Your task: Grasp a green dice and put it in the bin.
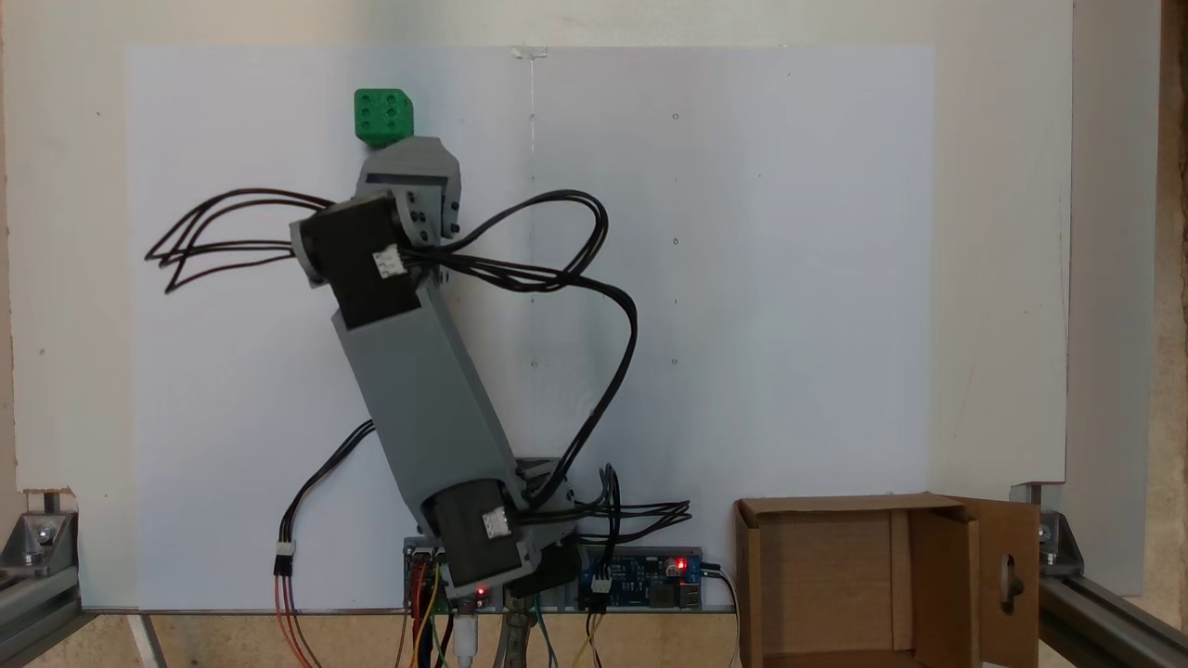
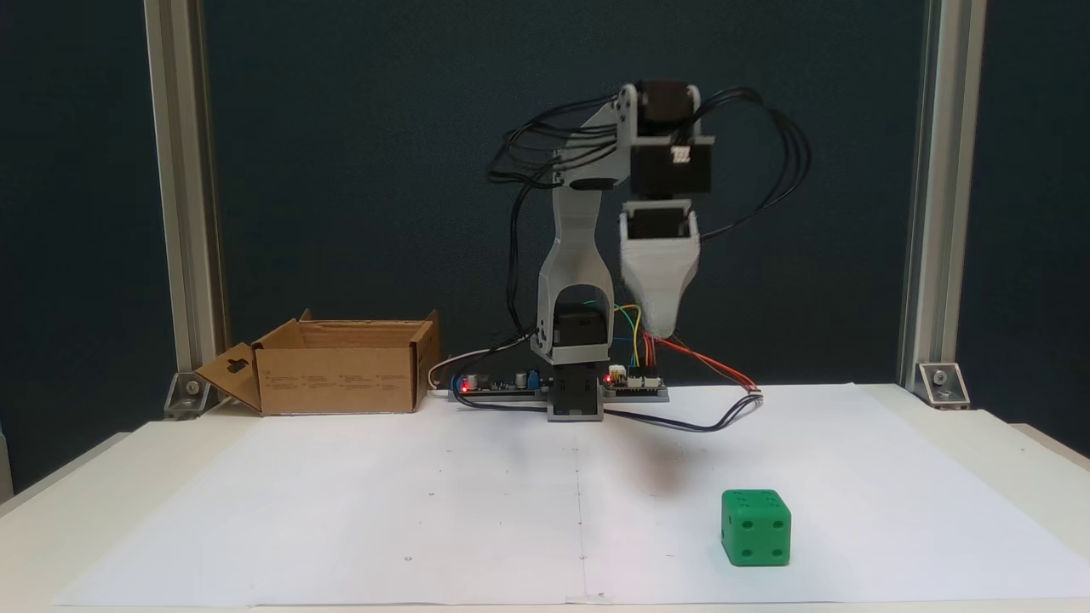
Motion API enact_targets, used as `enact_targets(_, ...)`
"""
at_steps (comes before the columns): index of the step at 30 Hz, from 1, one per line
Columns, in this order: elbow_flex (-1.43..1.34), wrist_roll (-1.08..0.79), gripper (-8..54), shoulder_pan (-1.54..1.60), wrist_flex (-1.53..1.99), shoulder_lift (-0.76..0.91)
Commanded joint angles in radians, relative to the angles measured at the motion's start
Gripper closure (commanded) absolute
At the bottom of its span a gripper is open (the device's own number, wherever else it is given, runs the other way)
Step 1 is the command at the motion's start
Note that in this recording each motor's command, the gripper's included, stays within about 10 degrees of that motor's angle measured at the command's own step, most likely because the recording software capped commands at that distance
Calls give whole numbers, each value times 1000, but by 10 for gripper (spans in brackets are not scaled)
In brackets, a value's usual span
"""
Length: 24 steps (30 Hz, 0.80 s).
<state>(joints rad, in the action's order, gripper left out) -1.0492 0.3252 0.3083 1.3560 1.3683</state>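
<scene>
The green dice (image 1: pixel 383 118) (image 2: pixel 755 528) lies on the white paper, far from the arm's base, with nothing touching it. My gripper (image 2: pixel 660 330) hangs pointing straight down, well above the table. In a fixed view it is left of the dice and farther back; from above its grey body (image 1: pixel 409 167) sits just beside the dice. Only a single tapered tip shows, so I cannot tell how the jaws stand, and nothing is seen held. The bin (image 1: pixel 826 566) (image 2: pixel 336 379), a brown cardboard box with open flaps, stands beside the arm's base.
White paper (image 2: pixel 426 511) covers the table. The arm's base, circuit boards (image 2: pixel 634 385) and loose cables (image 2: pixel 707 417) sit at the back edge. Aluminium frame posts (image 2: pixel 183 213) stand at the table's corners.
</scene>
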Motion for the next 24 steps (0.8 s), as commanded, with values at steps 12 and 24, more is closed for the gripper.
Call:
enact_targets(12, 584, 141, 20, 80, 242, -288)
enact_targets(24, 764, 156, 20, 78, 291, -402)
